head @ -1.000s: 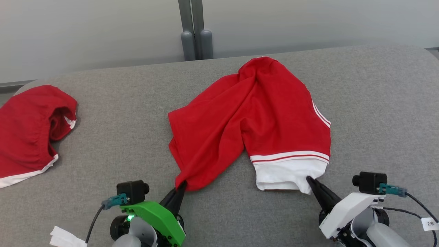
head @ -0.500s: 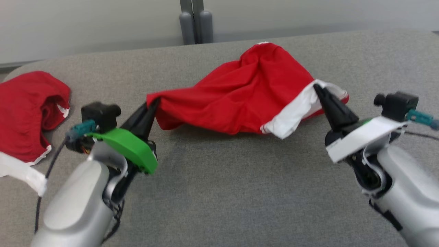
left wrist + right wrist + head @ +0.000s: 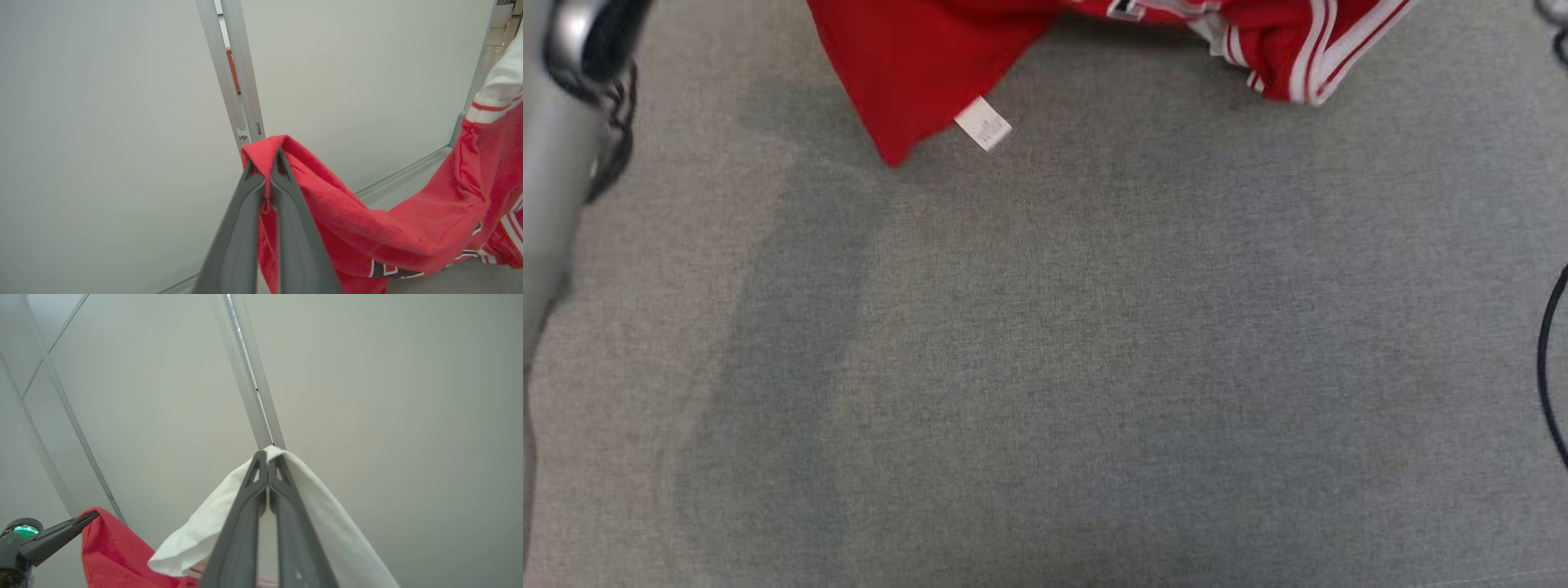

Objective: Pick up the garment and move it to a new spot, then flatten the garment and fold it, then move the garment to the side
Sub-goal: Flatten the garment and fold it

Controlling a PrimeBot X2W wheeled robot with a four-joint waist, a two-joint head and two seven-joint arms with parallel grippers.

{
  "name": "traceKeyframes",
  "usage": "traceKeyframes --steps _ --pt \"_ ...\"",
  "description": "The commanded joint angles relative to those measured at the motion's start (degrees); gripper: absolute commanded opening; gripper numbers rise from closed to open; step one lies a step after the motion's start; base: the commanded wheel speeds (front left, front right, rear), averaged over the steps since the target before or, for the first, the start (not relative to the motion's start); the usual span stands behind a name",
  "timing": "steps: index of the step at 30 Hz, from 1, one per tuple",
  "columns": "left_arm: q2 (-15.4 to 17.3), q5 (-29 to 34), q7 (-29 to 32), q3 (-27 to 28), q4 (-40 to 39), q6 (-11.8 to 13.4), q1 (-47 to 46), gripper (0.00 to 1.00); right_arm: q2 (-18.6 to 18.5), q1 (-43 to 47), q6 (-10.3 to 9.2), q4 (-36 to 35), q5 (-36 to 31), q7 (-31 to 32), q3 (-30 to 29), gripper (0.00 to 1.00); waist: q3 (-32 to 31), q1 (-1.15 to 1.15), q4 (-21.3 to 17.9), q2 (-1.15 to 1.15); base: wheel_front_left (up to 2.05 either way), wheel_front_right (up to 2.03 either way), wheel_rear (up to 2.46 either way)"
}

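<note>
1. The grey fabric-topped desk [image 3: 1045, 367] lies well below both claws, with a wide bare stretch under the hanging cloth. It looks like a fair place to lay the cloth out.
2. Pale wall panels joined by a grey metal post [image 3: 241, 81] stand beyond the claw tips. A hard forward swing might brush cloth against them.
3. The red knit garment with a white hem and striped trim [image 3: 367, 228] hangs in the air between the two claws and sags below them. Whether its lowest folds touch the desk I cannot tell. It looks light, soft and limp, and not fragile. It should droop, swing and bunch rather than keep a shape, so the corners and the doubled hem are the best places to hold it. Drawing the claws apart should take up the slack.
4. The left claw [image 3: 264, 161] is pressed together, pinching a fold of red cloth at its tips.
5. The right claw [image 3: 268, 455] is likewise closed, nipping the white hem, which drapes down either side of it.
6. A thin black cable [image 3: 1547, 359] loops on the right claw's side and could snag trailing cloth.
7. A small white care tag [image 3: 984, 128] dangles from the red edge below the left claw.
</note>
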Motion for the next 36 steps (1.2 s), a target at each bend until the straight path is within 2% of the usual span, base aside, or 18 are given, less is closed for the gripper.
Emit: traceKeyframes --steps 1,10,16,21,27,33,36 --pt "0.5 -0.6 -0.8 0.0 1.6 -0.1 -4.0 0.00 -0.4 -4.0 0.03 1.4 0.5 -0.3 0.1 0.00 9.1 -0.01 1.8 0.00 0.00 0.00 0.00" --pt "0.0 -3.4 -4.0 -1.2 13.1 0.0 -23.7 0.00 -1.2 -25.8 0.03 7.6 0.7 -3.2 2.2 0.00 13.1 -0.01 2.6 0.00 0.00 0.00 0.00" --pt "-1.0 -6.9 -5.1 -3.0 18.0 0.0 -27.1 0.00 -2.0 -29.8 0.03 7.9 1.7 -4.0 6.0 0.00 12.2 -0.01 2.0 0.00 0.00 0.00 0.00" --pt "0.3 -10.5 -4.5 -8.9 18.0 0.0 -21.7 0.00 -3.6 -24.4 0.03 5.9 4.5 -4.3 10.6 0.00 9.4 -0.01 1.3 0.00 0.00 0.00 0.00" --pt "3.2 -16.6 -2.6 -16.7 15.8 0.0 -11.6 0.00 -7.1 -13.5 0.03 3.7 9.2 -4.5 16.3 0.00 2.2 -0.01 0.7 0.00 0.00 0.00 0.00" --pt "7.7 -24.5 4.6 -23.9 10.8 0.0 1.0 0.00 -10.4 -0.6 0.03 1.2 15.0 -2.4 23.2 0.00 -7.8 -0.01 -0.3 0.00 0.00 0.00 0.00" --pt "9.8 -29.1 8.9 -26.2 7.3 0.0 8.0 0.00 -12.2 6.1 0.03 -0.4 17.8 0.9 27.4 0.00 -13.0 -0.01 -0.5 0.00 0.00 0.00 0.00"
